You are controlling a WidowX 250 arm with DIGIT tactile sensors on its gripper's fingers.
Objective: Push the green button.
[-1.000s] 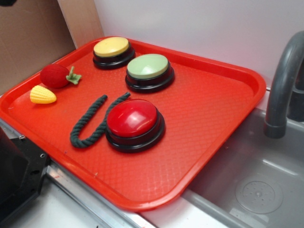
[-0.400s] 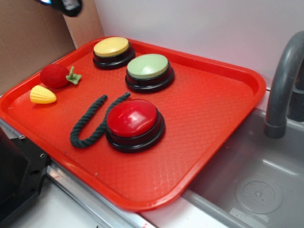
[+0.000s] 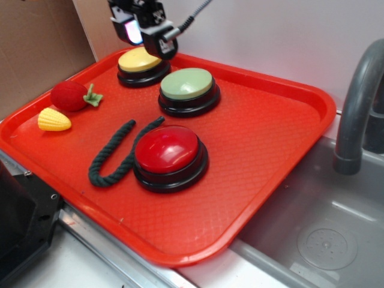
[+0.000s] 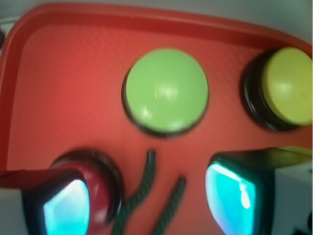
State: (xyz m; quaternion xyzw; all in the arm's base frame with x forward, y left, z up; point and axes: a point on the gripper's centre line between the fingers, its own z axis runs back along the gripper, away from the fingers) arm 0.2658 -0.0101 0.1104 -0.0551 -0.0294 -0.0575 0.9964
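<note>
The green button has a pale sage dome on a black base and sits toward the back of the red tray. In the wrist view the green button lies ahead of the fingers, untouched. My gripper hangs above the tray near the rope's ends, up and to the left of the green button. Its two fingers stand wide apart, so my gripper is open with nothing between them. The pads glow cyan.
A larger red button sits at the tray's front, with a dark green rope curled beside it. A red strawberry toy and yellow corn toy lie at the left. A grey sink and faucet are on the right.
The gripper came in from the top left edge and moved right and down, and now hangs over the tray near the rope's ends. Nothing on the tray has moved.
</note>
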